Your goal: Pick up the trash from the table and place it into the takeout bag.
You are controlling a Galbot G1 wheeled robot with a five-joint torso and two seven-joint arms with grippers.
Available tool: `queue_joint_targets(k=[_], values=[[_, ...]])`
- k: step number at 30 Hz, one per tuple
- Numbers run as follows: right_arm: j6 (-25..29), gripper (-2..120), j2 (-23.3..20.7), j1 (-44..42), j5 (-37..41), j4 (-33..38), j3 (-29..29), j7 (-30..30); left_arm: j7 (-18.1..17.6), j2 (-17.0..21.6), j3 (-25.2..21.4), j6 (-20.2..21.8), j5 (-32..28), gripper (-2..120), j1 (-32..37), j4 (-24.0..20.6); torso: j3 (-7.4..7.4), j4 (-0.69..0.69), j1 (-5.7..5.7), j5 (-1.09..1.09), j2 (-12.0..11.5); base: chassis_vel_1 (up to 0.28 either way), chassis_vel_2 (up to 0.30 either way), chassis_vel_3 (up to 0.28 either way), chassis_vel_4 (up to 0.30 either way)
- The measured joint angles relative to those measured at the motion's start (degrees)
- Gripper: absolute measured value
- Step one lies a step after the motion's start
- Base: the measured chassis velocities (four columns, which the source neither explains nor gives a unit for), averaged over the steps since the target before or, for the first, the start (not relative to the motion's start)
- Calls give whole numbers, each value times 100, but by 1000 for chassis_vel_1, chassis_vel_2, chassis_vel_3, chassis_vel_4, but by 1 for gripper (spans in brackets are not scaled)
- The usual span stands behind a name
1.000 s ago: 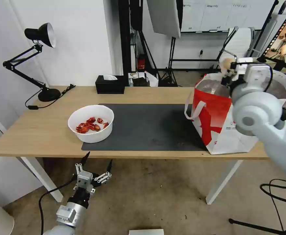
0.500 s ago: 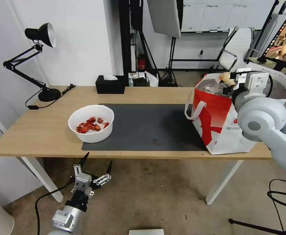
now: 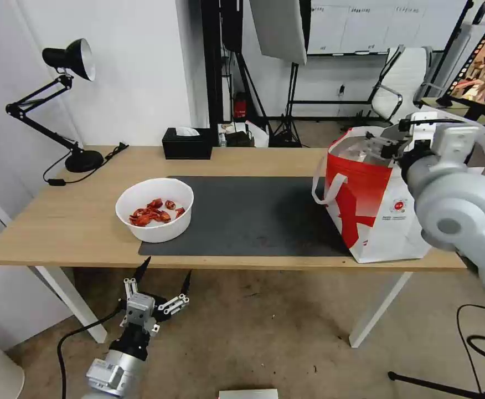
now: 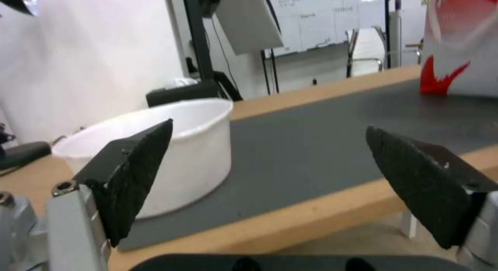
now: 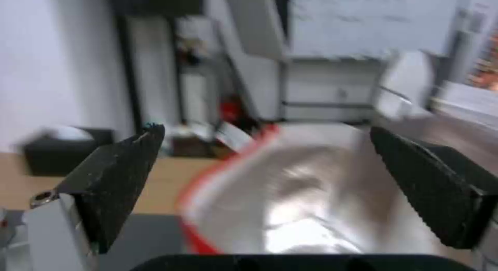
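We saw the right gripper (image 3: 389, 145) at the upper right of the frame, poised above the open top of the takeout bag (image 3: 375, 210), its fingers (image 5: 119, 173) spread wide and holding nothing. The bag stood on the right end of the bench (image 3: 60, 221), partly on the dark grey mat (image 3: 253, 216), its silver foil lining (image 5: 290, 193) just beneath the gripper. The white bowl of red shells (image 3: 154, 209) sat left of centre, overlapping the mat's left edge. The left gripper (image 3: 162, 282) hung at the lower left, below the bench's front edge and in front of the bowl, fingers (image 4: 135, 173) wide apart and empty.
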Motion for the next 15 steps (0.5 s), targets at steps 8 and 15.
queue_joint_targets(k=[8,15], values=[[1662,100,496,-1864,-1307,289,446,-2063,5,-458,-261,-241,127,100,318,-294,1,3,0,2,-1,0,0,0,0],[2594,100,1018,-3582,-2540,250,1070,-2712,9,-459,-225,-262,141,100,312,-232,0,1,0,3,-1,0,0,0,0]])
